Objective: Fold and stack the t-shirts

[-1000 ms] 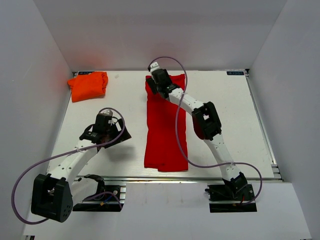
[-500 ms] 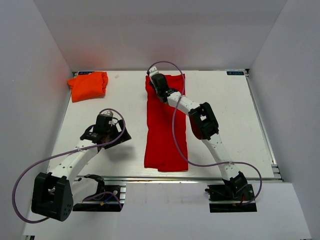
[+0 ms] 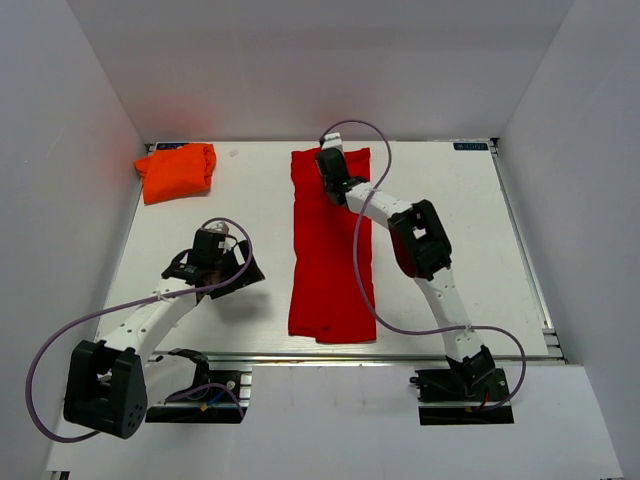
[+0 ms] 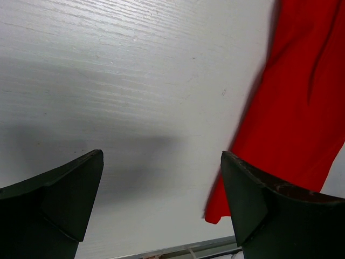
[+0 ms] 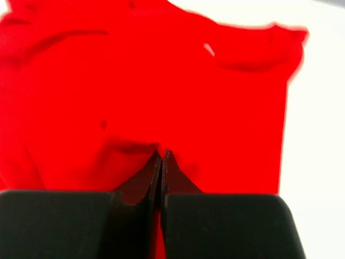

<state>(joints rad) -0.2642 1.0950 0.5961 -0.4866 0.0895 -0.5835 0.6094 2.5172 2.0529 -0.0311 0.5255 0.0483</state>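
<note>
The red t-shirt (image 3: pixel 330 250) lies as a long folded strip down the middle of the table (image 3: pixel 460 220); its cloth (image 5: pixel 161 81) fills the right wrist view, the white neck label (image 5: pixel 208 49) near its far edge. My right gripper (image 3: pixel 329 163) sits at the strip's far end, shut (image 5: pixel 161 154), with the red cloth puckered at its tips. The orange t-shirt (image 3: pixel 177 171) lies folded in the far left corner. My left gripper (image 3: pixel 215 272) hovers open (image 4: pixel 161 199) over bare table left of the red t-shirt (image 4: pixel 291 108), holding nothing.
White walls enclose the table on the left, back and right. A metal rail (image 3: pixel 380 357) runs along the near edge, and shows as a strip (image 4: pixel 178 251) at the bottom of the left wrist view. Cables loop over both arms.
My right gripper has slid right along the red t-shirt's far end, from its left corner toward the middle, and closed from open to shut. The left arm has barely moved.
</note>
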